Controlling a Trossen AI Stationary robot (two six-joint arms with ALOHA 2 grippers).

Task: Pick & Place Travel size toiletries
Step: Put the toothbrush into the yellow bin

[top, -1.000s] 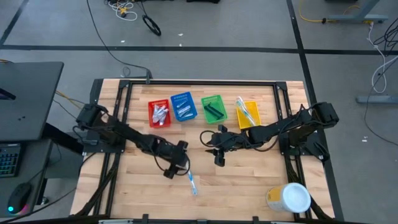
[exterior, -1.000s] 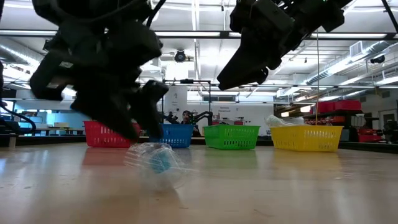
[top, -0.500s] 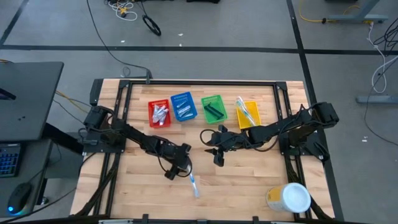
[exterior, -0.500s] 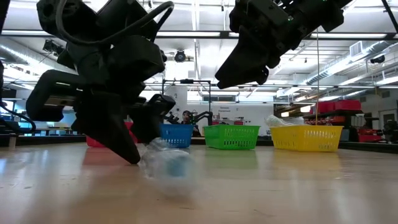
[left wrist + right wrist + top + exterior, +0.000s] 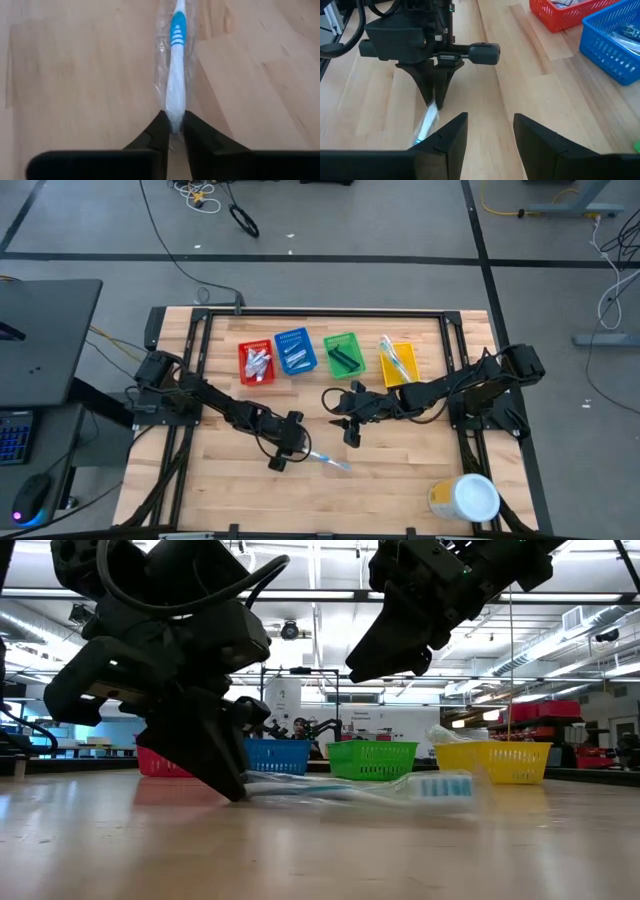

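The left gripper (image 5: 172, 131) is closed on one end of a wrapped toothbrush (image 5: 176, 75), pinching it by the handle so the blue head sticks out level just above the desk (image 5: 400, 470), likely for carrying to a bin; which bin is unclear. The right gripper (image 5: 490, 131) waits above the desk's middle with its jaws apart, holding nothing

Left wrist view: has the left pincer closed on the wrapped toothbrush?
Yes, the left pincer pinches one end of the wrapped toothbrush between its two dark fingertips.
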